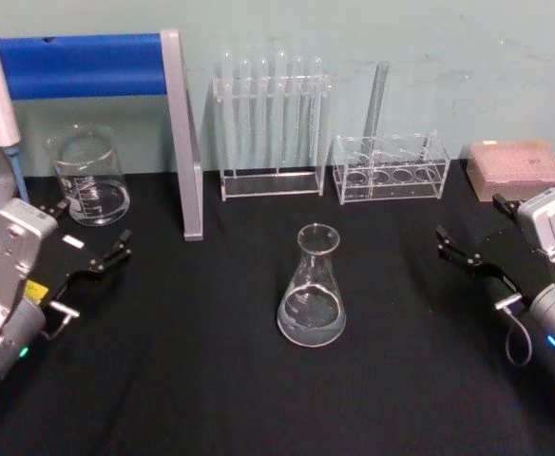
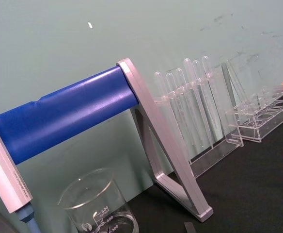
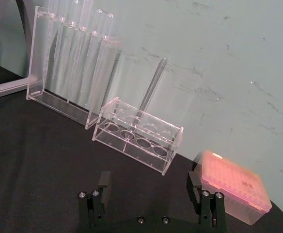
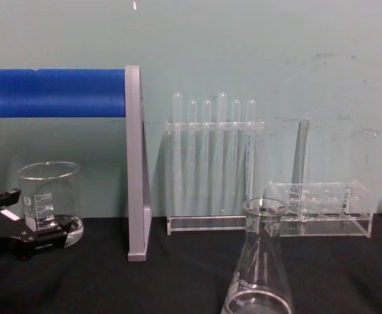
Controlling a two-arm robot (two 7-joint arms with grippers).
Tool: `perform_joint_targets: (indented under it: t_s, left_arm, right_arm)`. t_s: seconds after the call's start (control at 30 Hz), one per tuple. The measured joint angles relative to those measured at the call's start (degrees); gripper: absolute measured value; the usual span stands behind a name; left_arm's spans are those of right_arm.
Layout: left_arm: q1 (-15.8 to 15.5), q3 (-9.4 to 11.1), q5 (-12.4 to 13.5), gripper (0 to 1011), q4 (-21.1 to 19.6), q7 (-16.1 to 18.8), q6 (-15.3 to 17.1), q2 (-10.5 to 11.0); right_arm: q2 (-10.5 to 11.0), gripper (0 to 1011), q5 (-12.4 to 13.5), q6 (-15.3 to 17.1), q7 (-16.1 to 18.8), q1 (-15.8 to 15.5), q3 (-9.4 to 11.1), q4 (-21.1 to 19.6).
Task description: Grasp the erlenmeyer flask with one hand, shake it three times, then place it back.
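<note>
1. The flask [image 1: 312, 288] stands upright in the middle of the black tabletop [image 1: 201, 380], well apart from both hands, with bare cloth all round it.
2. Your left hand [image 1: 92, 231] hovers low at the left edge near the beaker [image 1: 89, 178], fingers spread and empty. Your right hand [image 1: 472, 226] sits at the right edge, fingers just as wide, holding nothing.
3. Expect the flask to be light but rigid. It's smooth glass, so it will be slick under the pads and may crack if you pinch hard or knock it.
4. Take it on the narrow neck, just under the flared rim, which should act as a stop against sliding. The sloping body looks too broad and would likely slip out of the fingers.
5. There seems to be a little clear liquid in the base, so hold it upright and shake gently. The weight sits low and will want to swing.
6. For the return, lower it flat onto its wide base with no tilt.
</note>
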Motion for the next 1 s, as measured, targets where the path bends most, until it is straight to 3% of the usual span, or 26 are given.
perform_joint_targets:
  t_s: [0.83, 1.0]
  left_arm:
    - [0.0, 0.0, 0.0, 1001, 0.0, 0.0, 0.0, 0.0]
    - [0.0, 0.0, 0.0, 1001, 0.0, 0.0, 0.0, 0.0]
  right_arm:
    - [0.0, 1003, 0.0, 0.0, 0.0, 0.0, 0.0, 0.0]
    - [-0.3, 1003, 0.2, -0.4, 1.6, 0.0, 0.8, 0.2]
